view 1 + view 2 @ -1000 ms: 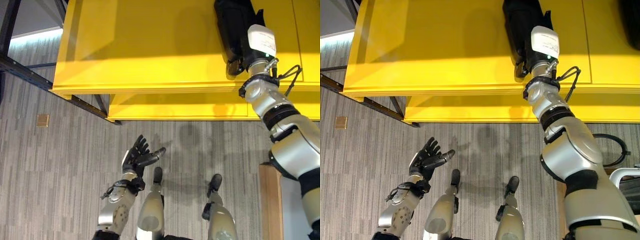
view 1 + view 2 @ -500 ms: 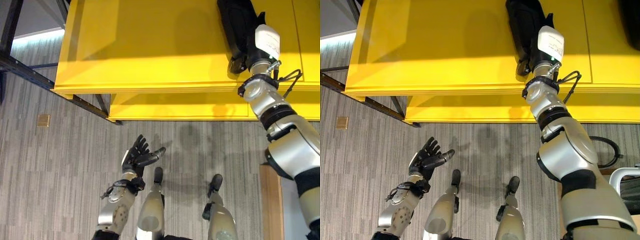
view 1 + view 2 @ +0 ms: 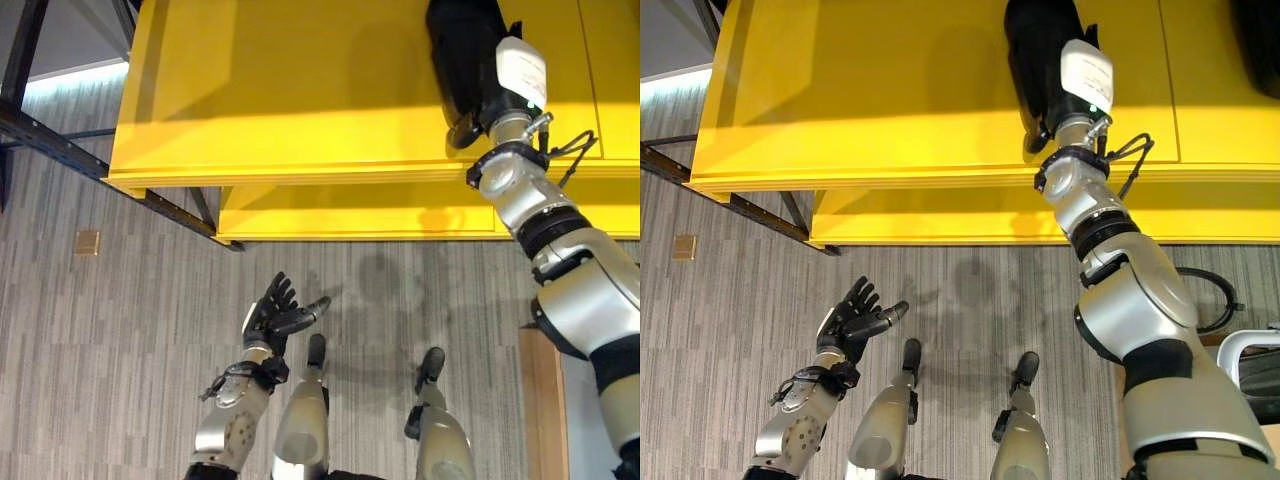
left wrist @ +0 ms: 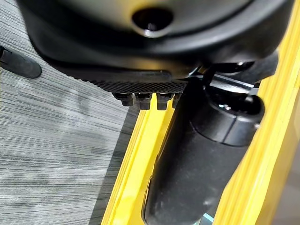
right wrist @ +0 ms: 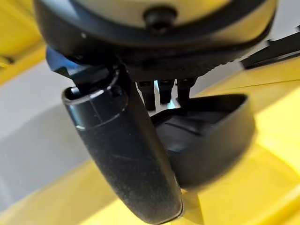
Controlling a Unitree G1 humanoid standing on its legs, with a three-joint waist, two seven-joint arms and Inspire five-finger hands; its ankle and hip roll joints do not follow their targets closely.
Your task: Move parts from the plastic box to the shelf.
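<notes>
A long black part (image 3: 460,50) lies on the top board of the yellow shelf (image 3: 300,90), near its front edge. My right hand (image 3: 515,85), with a white cover on its back, reaches over that edge and is opening at the part's near end. In the right wrist view the part (image 5: 206,136) curves past my thumb (image 5: 126,154). My left hand (image 3: 272,315) hangs open and idle over the grey floor, palm up, holding nothing; its wrist view shows the thumb (image 4: 201,154) against the shelf's yellow edge (image 4: 136,164).
A lower yellow board (image 3: 350,215) sits under the top one. Another dark object (image 3: 1260,30) lies at the shelf's far right. A dark metal frame (image 3: 60,150) runs along the left, and a small brown plate (image 3: 86,241) is set in the floor. A wooden edge (image 3: 540,400) stands at lower right.
My right hand swung slightly right with the black part, then back left and a little further onto the shelf. The left hand has stayed where it was.
</notes>
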